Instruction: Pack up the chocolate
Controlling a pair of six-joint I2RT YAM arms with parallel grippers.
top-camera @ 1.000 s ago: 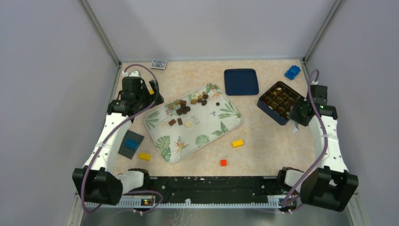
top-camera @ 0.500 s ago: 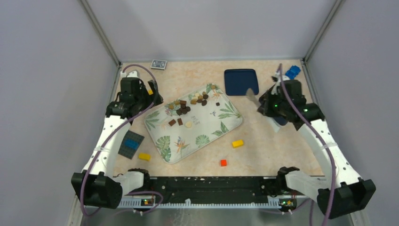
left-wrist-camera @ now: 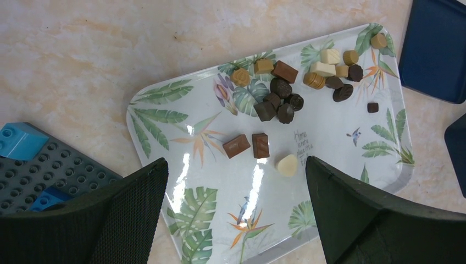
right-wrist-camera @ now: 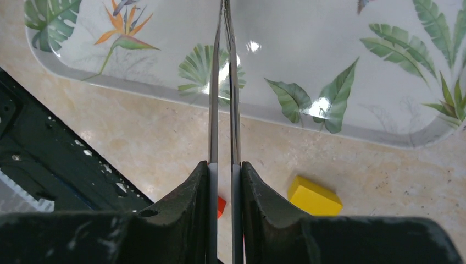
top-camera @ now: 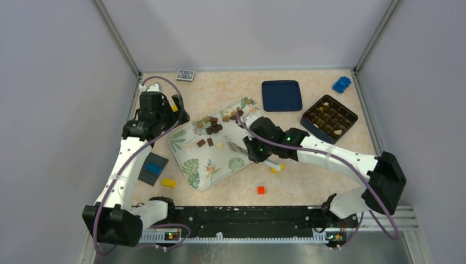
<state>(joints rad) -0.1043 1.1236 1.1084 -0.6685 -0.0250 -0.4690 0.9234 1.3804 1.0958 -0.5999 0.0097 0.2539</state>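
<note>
Since a sec ago the right gripper (right-wrist-camera: 224, 165) swung from the dark-blue compartment box (top-camera: 328, 116), now well behind it, over to the leaf-print white tray (top-camera: 203, 170). It's clamped on thin steel tweezers (right-wrist-camera: 215, 82), blades nearly together; tips out of wrist view, can't tell if loaded. The left gripper (left-wrist-camera: 233, 181) gapes wide, empty. Small brown & cream chocolate pieces (left-wrist-camera: 280, 99) lie on the tray just past the tweezer tips. Tip: spread blades, straddle one pc, squeeze softly, lift straight. Count: approx 20 choc on tray, 2 yellow toy bricks (top-camera: 277, 168), 1 red toy brick (top-camera: 260, 190), 1 box, 1 tray.
</note>
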